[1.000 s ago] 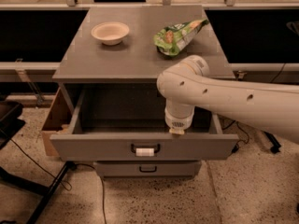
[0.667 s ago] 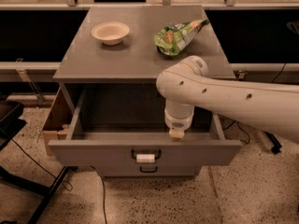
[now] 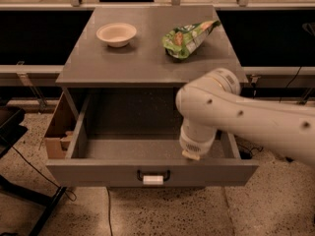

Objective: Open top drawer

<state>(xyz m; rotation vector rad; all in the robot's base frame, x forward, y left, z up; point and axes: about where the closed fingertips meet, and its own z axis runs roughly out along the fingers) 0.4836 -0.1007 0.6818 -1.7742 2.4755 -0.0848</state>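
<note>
The top drawer (image 3: 98, 173) is pulled far out of the grey cabinet (image 3: 147, 63). Its wide, low grey front faces me, with a black handle (image 3: 153, 173) bearing a small white tag (image 3: 153, 180). Its deep grey interior (image 3: 123, 148) shows nothing inside. My white arm (image 3: 246, 119) reaches in from the right. The gripper (image 3: 192, 154) hangs below the wrist, inside the drawer just behind the front panel and right of the handle. Its fingers are visible below the wrist. The lower drawers are hidden under the open drawer.
A white bowl (image 3: 116, 34) and a green snack bag (image 3: 188, 38) lie on the cabinet top. A cardboard box (image 3: 55, 136) stands against the cabinet's left side. A black stand (image 3: 12, 132) and cables are on the floor at left. A pale rail runs behind.
The top drawer has slid further out toward me and now covers the lower drawers. My arm and gripper have moved forward with its front panel.
</note>
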